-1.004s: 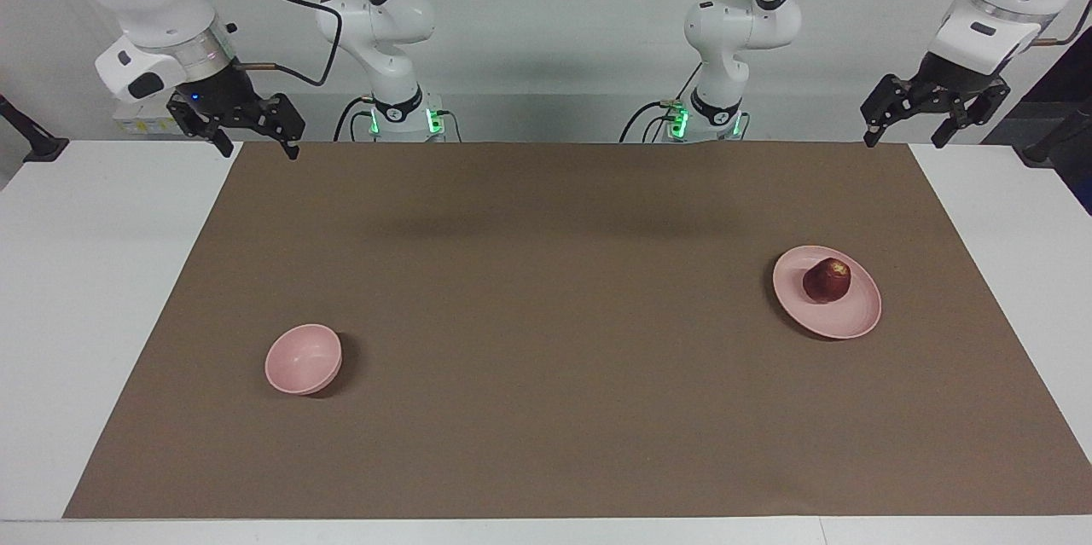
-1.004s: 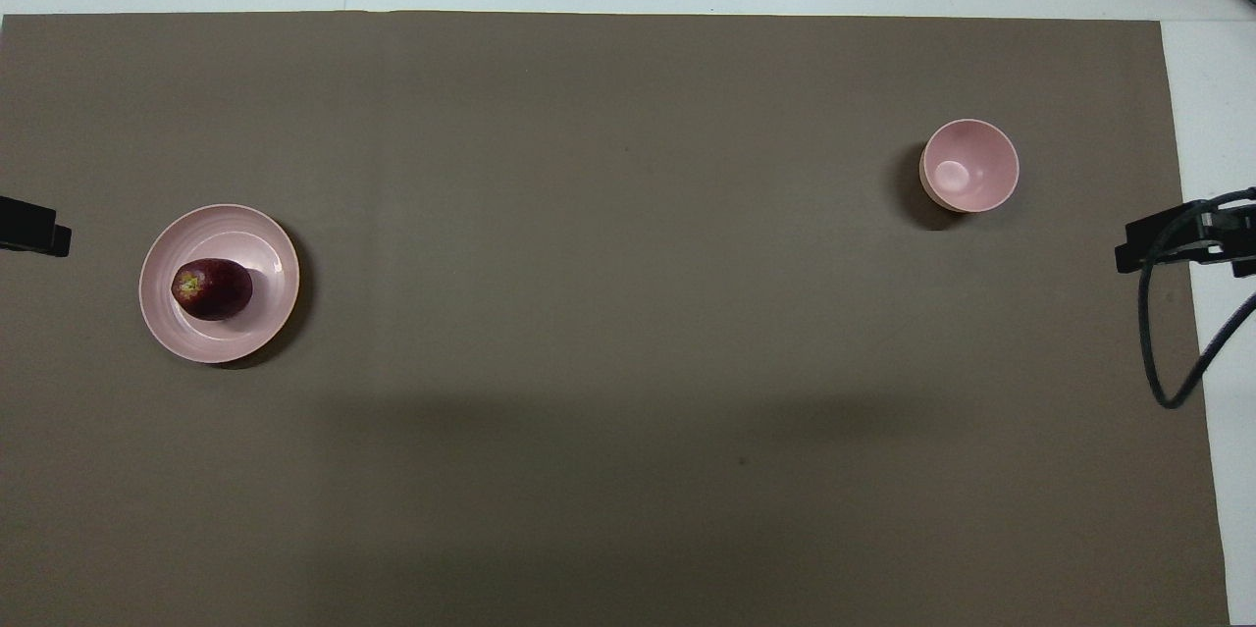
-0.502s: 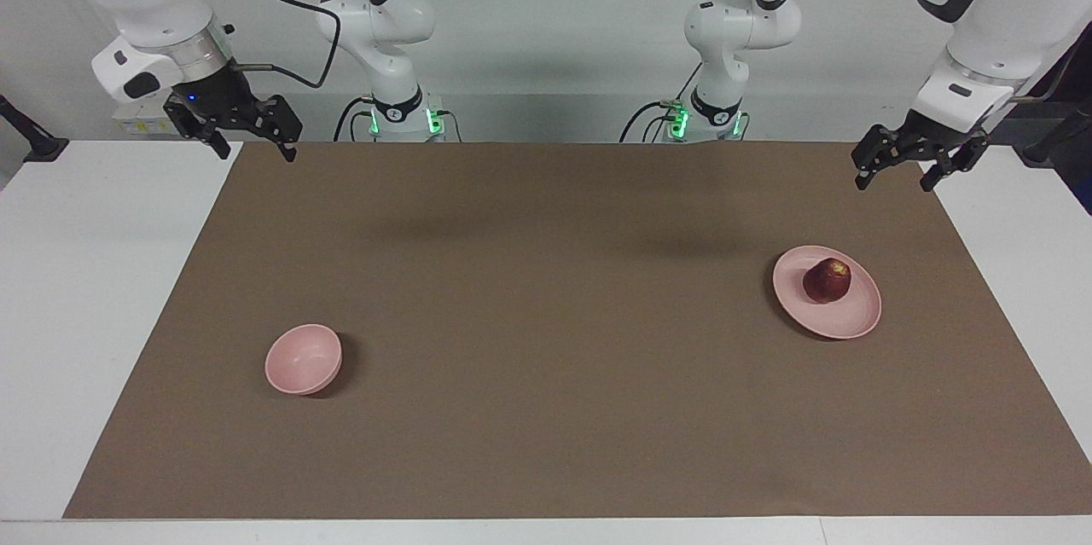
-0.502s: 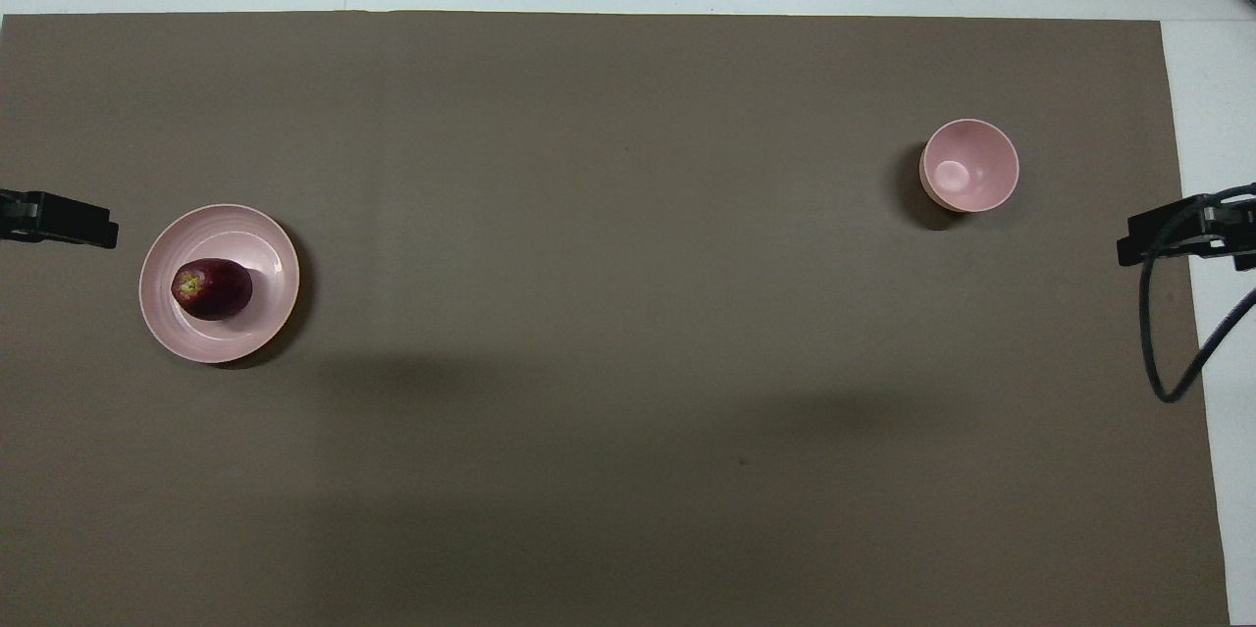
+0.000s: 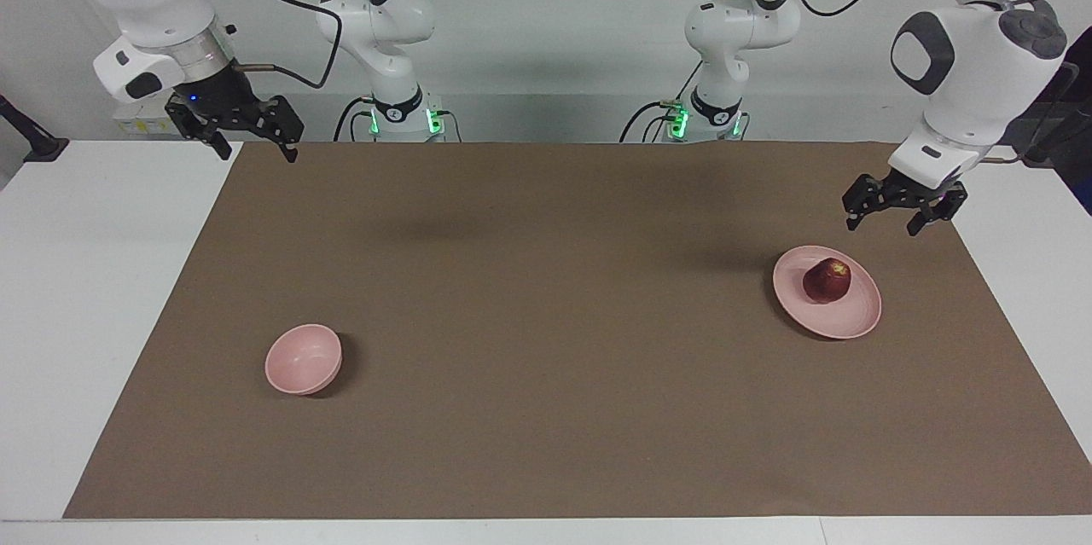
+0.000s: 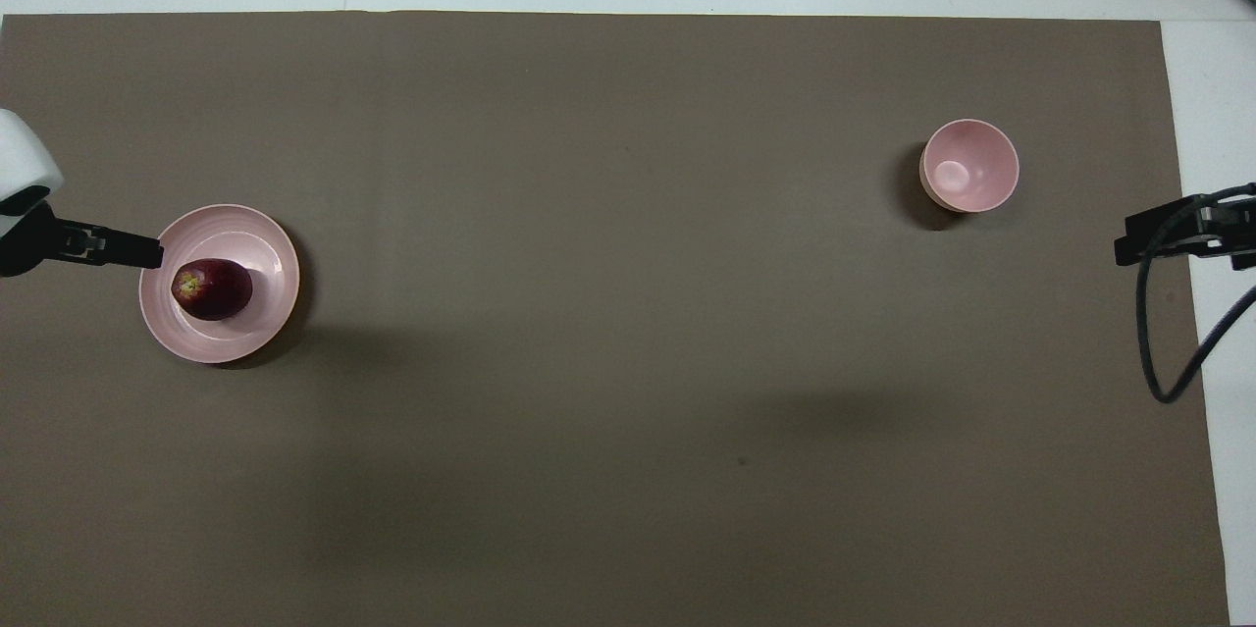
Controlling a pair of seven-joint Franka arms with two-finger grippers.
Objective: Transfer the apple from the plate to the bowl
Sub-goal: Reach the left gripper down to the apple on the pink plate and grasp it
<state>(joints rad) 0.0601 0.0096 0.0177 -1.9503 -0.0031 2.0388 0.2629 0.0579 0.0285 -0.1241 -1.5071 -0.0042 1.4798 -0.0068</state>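
Left tool [image 5: 880, 219] has dropped toward plate [image 5: 856, 319] with apple [image 5: 827, 281]; open wide, empty. Right tool [image 5: 248, 146] waits open at counter corner.

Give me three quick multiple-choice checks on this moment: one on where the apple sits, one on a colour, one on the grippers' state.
1. Where is the apple?
A. in the bowl
B. on the plate
C. on the bare brown mat

2. What colour is the bowl?
A. pale pink
B. white
C. green

3. What state is the left gripper in?
A. shut on the apple
B. open, in the air, holding nothing
C. shut on the plate's rim

Key: 1 B, the apple rests on the plate toward the left arm's end of the table. 2 A, the bowl is the same pale pink as the plate. 3 B, its fingers stand apart above the mat beside the plate, touching nothing; the right gripper waits open at its own end.
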